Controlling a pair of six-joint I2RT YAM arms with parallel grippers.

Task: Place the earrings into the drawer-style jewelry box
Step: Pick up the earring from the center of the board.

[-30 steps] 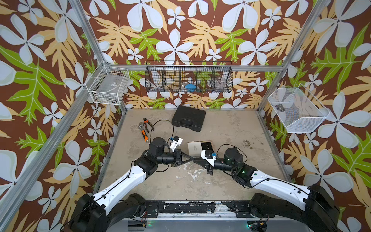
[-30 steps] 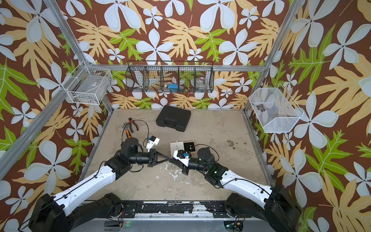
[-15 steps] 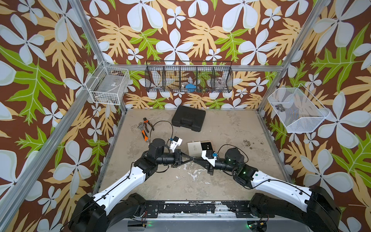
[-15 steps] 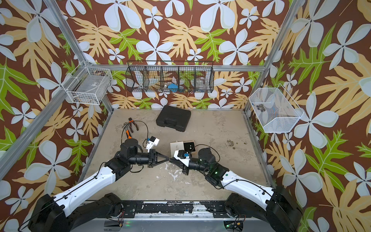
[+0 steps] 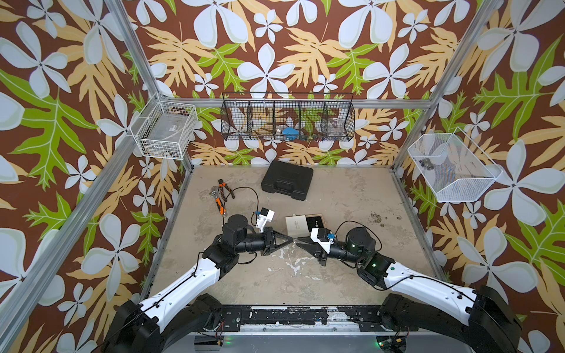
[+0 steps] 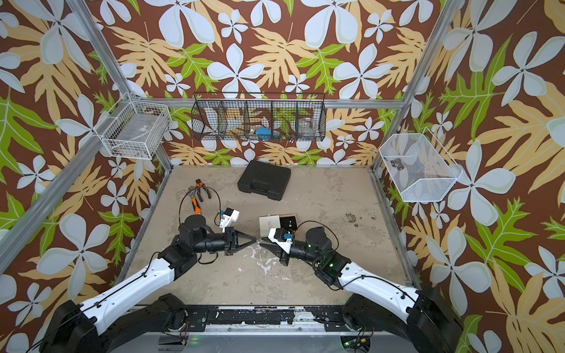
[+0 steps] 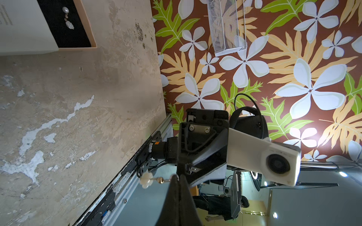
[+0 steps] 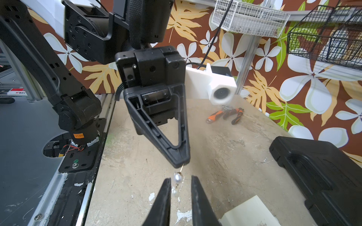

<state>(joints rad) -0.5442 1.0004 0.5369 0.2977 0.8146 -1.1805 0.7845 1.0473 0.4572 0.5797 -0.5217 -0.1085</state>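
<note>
Both top views show me the beige table [image 5: 260, 290] filling the lower middle of the frame, with the black case [image 5: 287, 184] near its upper edge. The jewelry box [image 5: 301, 224] lies at centre frame, its white sleeve [image 6: 269, 222] beside the black-lined tray [image 6: 293, 222], which sits slid out. Just below it my two arms meet tip to tip. The left gripper [image 5: 289, 240] is pressed together, pinching the dangling earring [image 8: 177, 177] by its thin gold stem. The right gripper [image 8: 180, 179] is spread, a finger on either side of that earring's pearls. In the left wrist view, the other earring [image 7: 67, 18] lies in the tray.
</note>
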